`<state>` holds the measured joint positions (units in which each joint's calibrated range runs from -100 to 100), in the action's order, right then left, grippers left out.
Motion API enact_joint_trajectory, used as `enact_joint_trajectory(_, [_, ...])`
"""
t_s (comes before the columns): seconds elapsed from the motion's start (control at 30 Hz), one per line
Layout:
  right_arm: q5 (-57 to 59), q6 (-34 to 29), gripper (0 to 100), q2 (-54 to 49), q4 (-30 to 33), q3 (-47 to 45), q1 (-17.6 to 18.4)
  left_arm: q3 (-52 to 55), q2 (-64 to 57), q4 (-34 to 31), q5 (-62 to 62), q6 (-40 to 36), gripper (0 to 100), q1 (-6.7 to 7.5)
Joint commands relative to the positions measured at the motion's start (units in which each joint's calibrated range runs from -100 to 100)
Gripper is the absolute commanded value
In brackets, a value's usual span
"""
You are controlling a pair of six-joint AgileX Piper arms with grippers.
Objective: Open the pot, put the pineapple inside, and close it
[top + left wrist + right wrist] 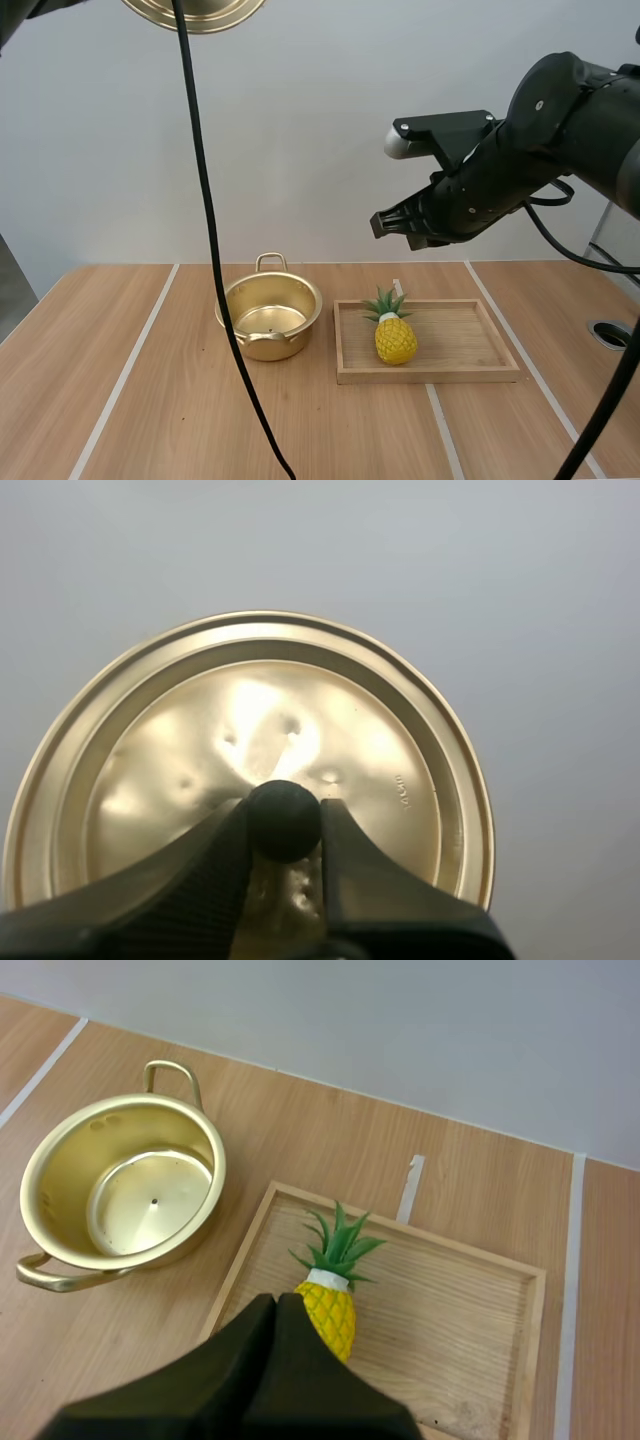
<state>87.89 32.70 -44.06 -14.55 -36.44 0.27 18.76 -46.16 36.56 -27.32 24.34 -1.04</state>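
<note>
The golden pot (268, 317) stands open and empty on the table, also seen from the right wrist (122, 1198). Its golden lid (195, 12) hangs high at the top of the high view. My left gripper (284, 825) is shut on the lid's black knob (284, 818), with the lid (250, 760) tilted up before it. A yellow pineapple (394, 331) with green leaves lies in the wooden tray (470, 370). My right gripper (397, 226) hovers well above the tray, fingers together as one dark wedge (272, 1352) over the pineapple (332, 1305).
The wooden tray (470, 1330) sits right of the pot on the wooden table. A round hole (610, 333) is set into the table near its right edge. White lines run across the tabletop.
</note>
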Motion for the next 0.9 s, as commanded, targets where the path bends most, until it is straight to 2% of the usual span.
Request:
enact_joint_trajectory(0.0, [2.90,0.63,0,0.22,-0.24,0.35,-0.20,-0.64,-0.46,0.90,2.02,-0.17,0,0.01])
enact_joint_trajectory(0.2, [3.22,2.41,0,0.22,-0.12,0.35,-0.20,-0.64,-0.46,0.90,2.02,-0.17,0,0.01])
enact_joint_trajectory(0.23, [3.22,2.95,9,0.22,-0.12,0.35,-0.20,-0.64,-0.46,0.90,2.02,-0.17,0,0.01])
enact_joint_trajectory(0.27, [3.22,3.29,22,0.22,-0.12,0.35,-0.20,-0.64,-0.46,0.90,2.02,-0.17,0,0.01])
enact_joint_trajectory(0.37, [3.22,3.49,86,0.22,-0.12,0.35,-0.20,-0.64,-0.46,0.90,2.02,-0.17,0,0.01])
enact_joint_trajectory(0.4, [2.97,3.50,100,0.25,-0.12,0.35,-0.20,-0.64,-0.46,0.90,2.02,-0.17,0,0.01])
enact_joint_trajectory(0.87, [0.02,5.47,100,9.60,0.34,-0.19,-0.20,-0.64,-0.46,0.90,2.02,-0.17,0,0.01])
